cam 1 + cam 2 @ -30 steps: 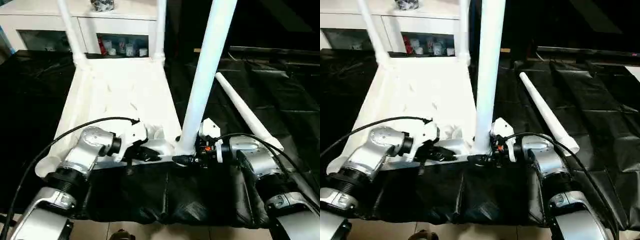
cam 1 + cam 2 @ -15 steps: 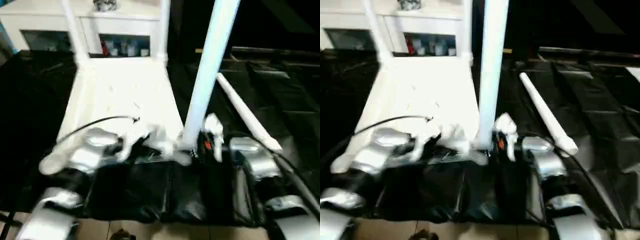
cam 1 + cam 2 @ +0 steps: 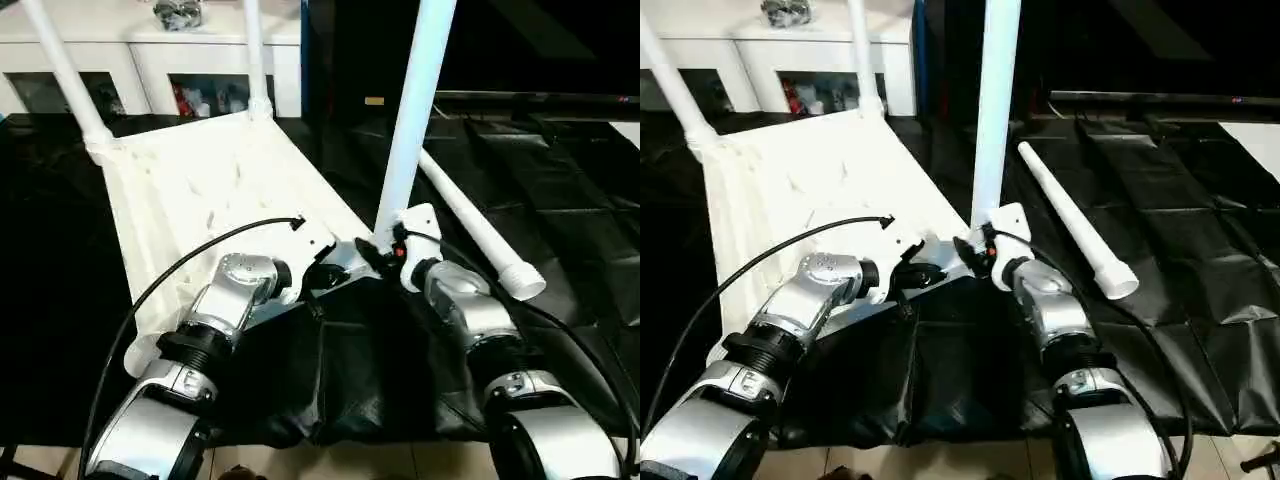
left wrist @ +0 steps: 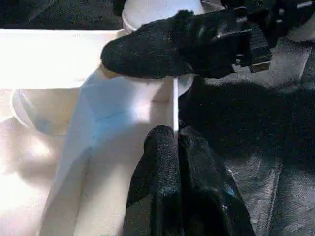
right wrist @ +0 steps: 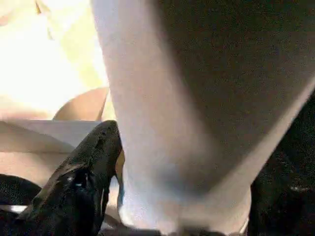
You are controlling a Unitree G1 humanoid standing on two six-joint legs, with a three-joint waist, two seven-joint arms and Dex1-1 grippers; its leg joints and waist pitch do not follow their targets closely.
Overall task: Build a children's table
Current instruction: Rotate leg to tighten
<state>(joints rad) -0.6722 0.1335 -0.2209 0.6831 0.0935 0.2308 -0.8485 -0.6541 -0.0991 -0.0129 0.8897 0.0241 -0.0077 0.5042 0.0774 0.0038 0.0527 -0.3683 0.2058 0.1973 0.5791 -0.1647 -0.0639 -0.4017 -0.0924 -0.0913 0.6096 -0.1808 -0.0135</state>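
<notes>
White plastic ribbed tabletop (image 3: pixel 215 190): upside down on black sheet (image 3: pixel 560 200), three legs standing
Writing: none readable
Left gripper (image 4: pixel 176 147): fingers together at near edge
Right gripper (image 5: pixel 172 196): fingers straddle near-corner white leg (image 3: pixel 412 115)
Fourth white tapered leg (image 3: pixel 478 228): lying loose, right

leg (image 5: pixel 162 123): white, upright, close | black fingers (image 5: pixel 83 182): one each side of its base

White plastic rectangular tabletop (image 3: pixel 215 190) lying underside up on black plastic sheeting (image 3: pixel 560 200), three long white tapered tubular legs upright in its corners, fourth leg (image 3: pixel 478 240) lying right of it, white glass-doored cabinet (image 3: pixel 190 70) behind it
</notes>
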